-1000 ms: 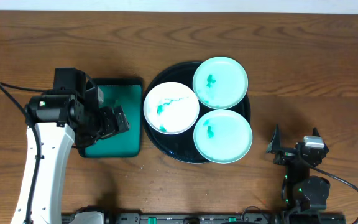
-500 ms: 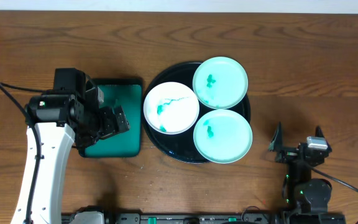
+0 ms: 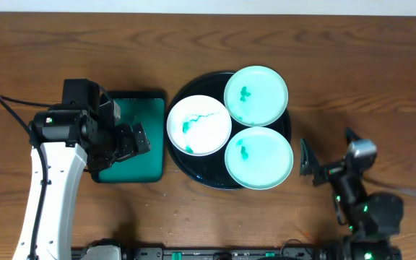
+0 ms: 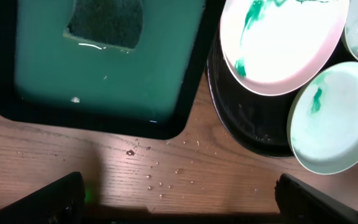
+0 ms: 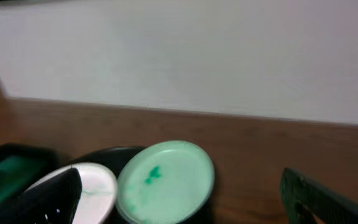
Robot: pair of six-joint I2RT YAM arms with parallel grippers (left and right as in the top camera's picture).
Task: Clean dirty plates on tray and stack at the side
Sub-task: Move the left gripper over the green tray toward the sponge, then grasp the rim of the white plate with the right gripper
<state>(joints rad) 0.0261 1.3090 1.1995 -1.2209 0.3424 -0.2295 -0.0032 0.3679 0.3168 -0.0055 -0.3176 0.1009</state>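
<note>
The black tray holds three plates with teal smears: a white plate on its left, one mint plate at the back and another mint plate at the front. My left gripper is open and empty above the green sponge tray. Its wrist view shows the white plate, the front mint plate and the open fingers over wet wood. My right gripper is open and empty, right of the tray. Its wrist view shows a mint plate between the fingers and the white plate.
A dark sponge lies in teal water in the green sponge tray left of the black tray. Water drops dot the wood in front of it. Bare wood lies right of the tray and along the back.
My right arm has swung left toward the black tray and turned its gripper to face the plates. My left arm and the plates have not moved.
</note>
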